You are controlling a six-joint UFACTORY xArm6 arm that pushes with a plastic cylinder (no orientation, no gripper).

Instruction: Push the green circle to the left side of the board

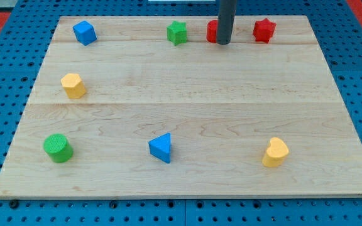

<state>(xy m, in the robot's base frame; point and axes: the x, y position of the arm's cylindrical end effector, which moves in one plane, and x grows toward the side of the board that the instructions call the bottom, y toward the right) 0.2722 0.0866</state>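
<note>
The green circle (pixel 58 148) is a short green cylinder near the board's bottom left corner. My tip (pixel 223 43) is the lower end of a dark rod near the view's top, right of centre. It stands in front of a red block (pixel 212 31), which it partly hides, and is far from the green circle. Whether the tip touches the red block cannot be told.
The wooden board (pixel 187 88) also holds a blue cube (pixel 84 32) at top left, a green star (pixel 176 32), a red star (pixel 264 30), a yellow hexagon (pixel 73 85), a blue triangle (pixel 161 148) and a yellow heart (pixel 274 152).
</note>
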